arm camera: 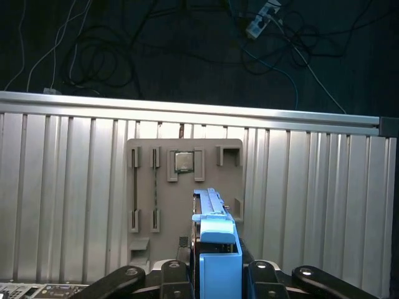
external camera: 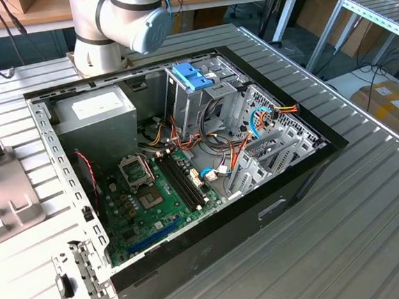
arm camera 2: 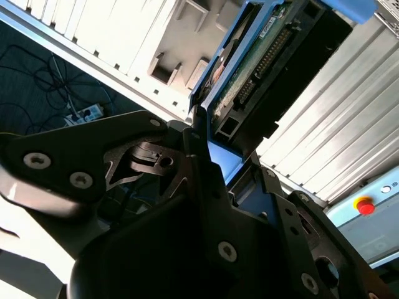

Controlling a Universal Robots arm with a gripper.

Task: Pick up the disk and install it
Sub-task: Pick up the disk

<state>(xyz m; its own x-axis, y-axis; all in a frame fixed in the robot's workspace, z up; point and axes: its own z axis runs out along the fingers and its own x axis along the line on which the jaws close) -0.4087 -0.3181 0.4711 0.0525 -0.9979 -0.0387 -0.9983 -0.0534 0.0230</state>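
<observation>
While the arm [external camera: 122,23] stands at the upper left of the exterior view, the open computer case [external camera: 195,262] sits mid-frame on the ribbed table [external camera: 360,233]. Its motherboard [external camera: 148,203] lies at lower left, with the power supply [external camera: 95,116] above it. At upper centre stands the tall drive cage [external camera: 203,107], topped by a blue bracket [external camera: 191,75]. A grey tray [external camera: 4,194] lies at the frame's left edge, apart from the case.

In the second wrist view the gripper [arm camera 2: 224,149] is clamped on the disk [arm camera 2: 262,56]. Its dark fingers [arm camera 2: 198,156] press the light-blue rail from both sides, and the disk's connector edge shows.

In the first wrist view the disk stands end-on between the fingers, in front of the grey tray, which carries a small square chip [arm camera: 182,161]. Whether disk and tray touch, I cannot tell.
</observation>
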